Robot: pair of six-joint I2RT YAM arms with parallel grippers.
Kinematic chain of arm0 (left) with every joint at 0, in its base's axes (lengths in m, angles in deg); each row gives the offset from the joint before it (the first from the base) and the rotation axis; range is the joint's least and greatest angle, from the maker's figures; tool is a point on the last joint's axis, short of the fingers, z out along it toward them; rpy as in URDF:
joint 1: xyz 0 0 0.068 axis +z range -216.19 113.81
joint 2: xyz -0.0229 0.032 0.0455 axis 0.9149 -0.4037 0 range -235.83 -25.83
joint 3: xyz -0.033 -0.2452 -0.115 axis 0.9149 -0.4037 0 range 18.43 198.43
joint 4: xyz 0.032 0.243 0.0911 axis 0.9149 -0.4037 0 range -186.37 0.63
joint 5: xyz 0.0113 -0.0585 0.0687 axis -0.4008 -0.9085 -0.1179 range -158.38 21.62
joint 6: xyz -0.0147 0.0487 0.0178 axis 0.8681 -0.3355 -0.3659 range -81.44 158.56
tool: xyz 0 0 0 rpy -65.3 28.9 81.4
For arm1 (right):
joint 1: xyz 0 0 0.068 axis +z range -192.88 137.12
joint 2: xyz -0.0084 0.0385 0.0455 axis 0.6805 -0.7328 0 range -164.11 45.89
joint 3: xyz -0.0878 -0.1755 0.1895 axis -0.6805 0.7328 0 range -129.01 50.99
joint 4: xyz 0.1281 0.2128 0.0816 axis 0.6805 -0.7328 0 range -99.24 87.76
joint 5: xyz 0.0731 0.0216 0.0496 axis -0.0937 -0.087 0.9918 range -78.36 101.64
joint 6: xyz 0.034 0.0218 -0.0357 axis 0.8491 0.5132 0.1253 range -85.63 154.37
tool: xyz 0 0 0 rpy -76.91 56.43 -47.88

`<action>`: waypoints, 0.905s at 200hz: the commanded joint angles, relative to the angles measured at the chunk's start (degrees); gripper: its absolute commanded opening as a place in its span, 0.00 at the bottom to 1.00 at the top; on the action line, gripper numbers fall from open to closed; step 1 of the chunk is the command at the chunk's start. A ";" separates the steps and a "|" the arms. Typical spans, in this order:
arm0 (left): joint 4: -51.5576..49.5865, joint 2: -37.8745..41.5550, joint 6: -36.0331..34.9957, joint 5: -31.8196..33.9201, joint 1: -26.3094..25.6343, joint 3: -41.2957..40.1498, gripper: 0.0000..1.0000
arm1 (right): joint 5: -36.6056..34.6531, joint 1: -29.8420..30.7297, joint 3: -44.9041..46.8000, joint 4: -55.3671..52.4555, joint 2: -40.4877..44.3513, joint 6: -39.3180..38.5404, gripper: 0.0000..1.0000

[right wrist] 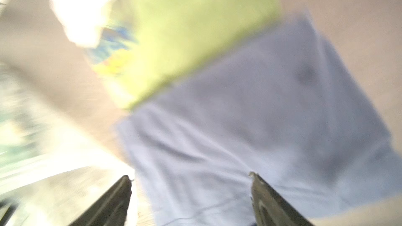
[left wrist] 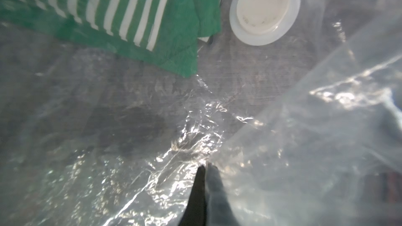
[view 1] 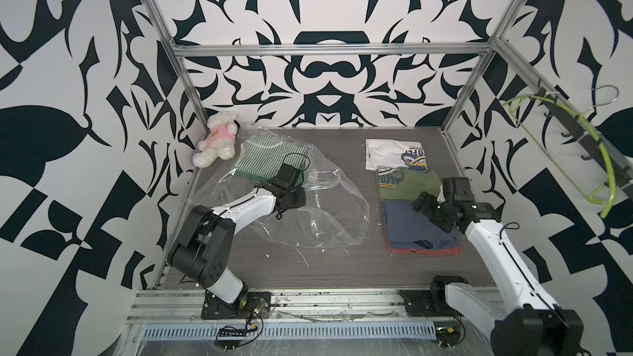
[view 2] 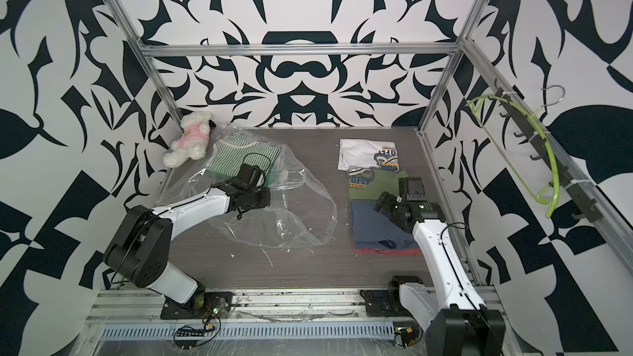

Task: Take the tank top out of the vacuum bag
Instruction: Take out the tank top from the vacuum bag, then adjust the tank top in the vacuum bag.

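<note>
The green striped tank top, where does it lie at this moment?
In both top views the tank top lies inside the vacuum bag at the far left of the table, beside the white plush toy.

A dark grey wood-grain bench (view 1: pixel 325 268) carries a crinkly clear plastic vacuum bag (view 1: pixel 325 227) at left and a white plush bear (view 1: pixel 215 142) in its far left corner. At right lies an overlapping row of folded white, olive green and navy blue garments (view 1: pixel 411 190).

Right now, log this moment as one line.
left gripper shut on vacuum bag | right gripper open over blue garment | striped tank top inside vacuum bag
</note>
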 commanded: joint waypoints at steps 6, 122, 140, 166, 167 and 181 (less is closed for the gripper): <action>-3.22 3.56 0.02 -2.05 0.21 3.12 0.00 | 9.30 5.43 -0.82 8.92 1.00 -1.72 0.83; -11.79 6.58 0.31 -11.73 -0.44 16.06 0.00 | 2.52 40.72 -7.82 39.22 -32.90 6.53 0.70; -10.83 6.98 1.05 -13.96 -0.49 17.07 0.00 | 3.22 41.42 -9.15 41.13 -37.75 7.54 0.70; -10.25 6.46 2.21 -16.00 -0.49 18.43 0.00 | 1.37 42.50 -11.89 41.13 -42.89 7.62 0.70; -10.18 6.46 2.28 -16.02 -0.49 18.48 0.00 | 1.28 42.51 -11.94 41.19 -43.06 7.57 0.70; -9.55 5.94 3.56 -16.72 -0.58 18.86 0.00 | 1.30 42.53 -13.27 41.61 -46.00 7.01 0.70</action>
